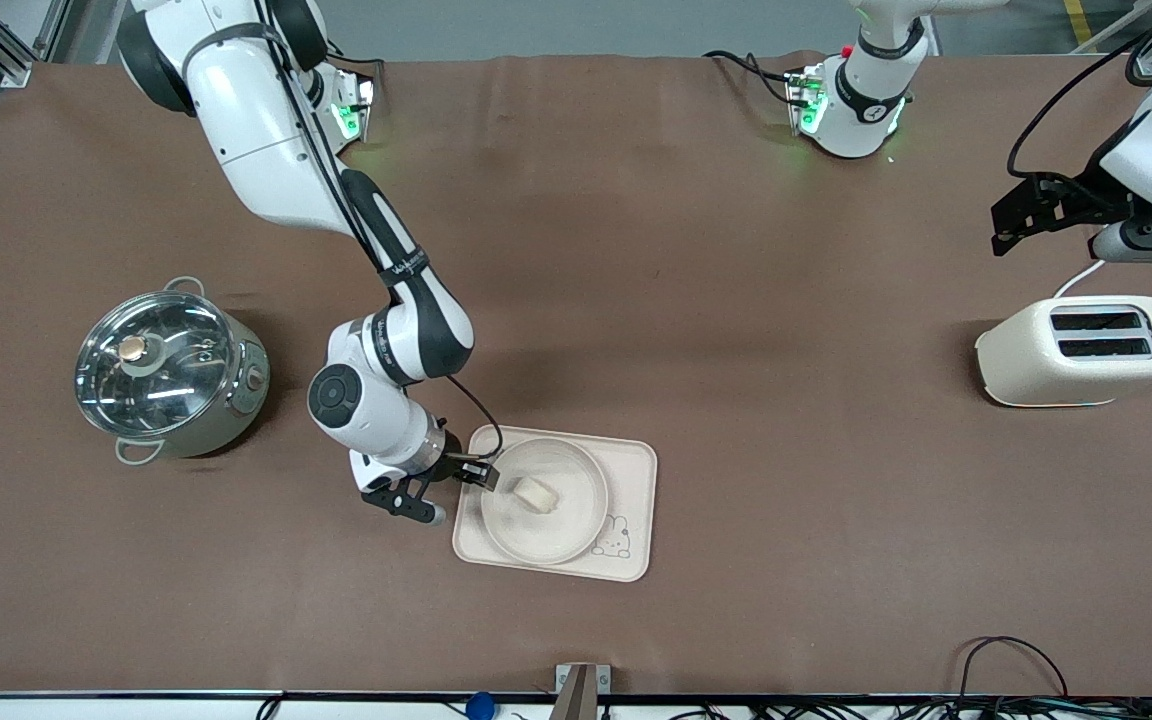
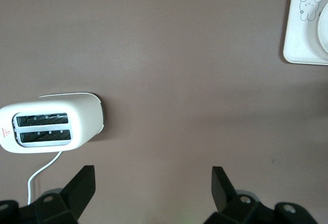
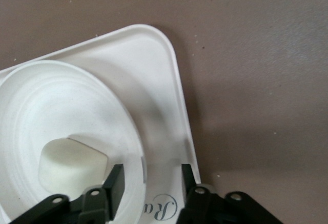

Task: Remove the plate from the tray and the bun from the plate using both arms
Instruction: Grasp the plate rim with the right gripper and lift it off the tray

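The round cream plate (image 1: 564,530) lies on the rectangular rabbit tray (image 1: 633,465), with the small pale bun (image 1: 536,493) resting in its middle. My right gripper (image 1: 477,477) is down at the plate's edge toward the right arm's end of the table. In the right wrist view its jaws (image 3: 152,175) are open and straddle the plate's rim (image 3: 134,147): one finger is inside the plate next to the bun (image 3: 72,165), the other over the tray (image 3: 154,80). My left gripper (image 1: 1011,225) hangs open and empty (image 2: 154,175) above the table by the toaster.
A cream toaster (image 1: 1081,350) with its white cord stands toward the left arm's end. A steel pot with a glass lid (image 1: 166,370) stands toward the right arm's end. Brown tabletop surrounds the tray. Cables lie along the table's front edge.
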{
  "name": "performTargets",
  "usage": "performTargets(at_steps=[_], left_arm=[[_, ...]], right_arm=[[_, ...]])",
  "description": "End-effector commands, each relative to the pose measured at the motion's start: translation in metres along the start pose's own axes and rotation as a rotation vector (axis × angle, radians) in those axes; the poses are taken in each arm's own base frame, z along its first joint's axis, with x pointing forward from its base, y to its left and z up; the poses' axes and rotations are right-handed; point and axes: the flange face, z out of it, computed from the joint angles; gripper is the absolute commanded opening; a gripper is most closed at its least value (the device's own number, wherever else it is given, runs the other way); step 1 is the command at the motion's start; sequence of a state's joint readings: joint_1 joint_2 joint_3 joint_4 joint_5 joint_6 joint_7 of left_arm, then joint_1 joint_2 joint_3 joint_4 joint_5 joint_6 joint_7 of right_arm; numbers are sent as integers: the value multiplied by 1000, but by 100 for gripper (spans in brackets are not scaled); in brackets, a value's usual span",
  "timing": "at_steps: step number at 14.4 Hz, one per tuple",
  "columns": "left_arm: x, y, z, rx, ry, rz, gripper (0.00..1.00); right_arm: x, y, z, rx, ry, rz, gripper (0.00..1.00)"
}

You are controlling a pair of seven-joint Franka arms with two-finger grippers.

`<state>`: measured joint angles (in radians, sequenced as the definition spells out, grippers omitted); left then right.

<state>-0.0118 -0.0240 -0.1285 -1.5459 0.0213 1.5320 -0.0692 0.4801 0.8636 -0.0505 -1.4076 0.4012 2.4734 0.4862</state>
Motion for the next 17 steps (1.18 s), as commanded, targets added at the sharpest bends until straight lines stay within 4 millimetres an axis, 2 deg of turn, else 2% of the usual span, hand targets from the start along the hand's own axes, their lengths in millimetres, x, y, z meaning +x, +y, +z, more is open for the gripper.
performTargets(at_steps=[1, 5, 6, 7, 11, 12, 13, 15, 17], left_arm=[[0, 1, -4, -14, -5, 20, 100], [0, 2, -4, -13, -5, 21, 100], [0, 2, -4, -12, -5, 21, 100], [0, 1, -5, -13, -3, 21, 100], [1, 1, -4, -13, -5, 20, 100], [2, 1, -1, -13, -11, 20, 100], [3, 1, 1, -13, -14, 21, 100], [3, 1, 1, -13, -14, 20, 100], [3, 1, 1, -13, -14, 20, 100]], right_arm=[[0, -5, 7, 18, 23, 7, 43], [-3, -6, 17, 25, 38, -6, 27], [-3, -6, 17, 24, 39, -22, 17], [-3, -6, 17, 24, 39, -28, 2], [-1, -8, 7, 59, 31, -12, 0], [0, -15, -7, 98, 28, -11, 0], [-6, -21, -24, 127, 17, -20, 0], [-23, -20, -52, 136, 3, -32, 0], [-51, -14, -72, 128, -25, -65, 0]])
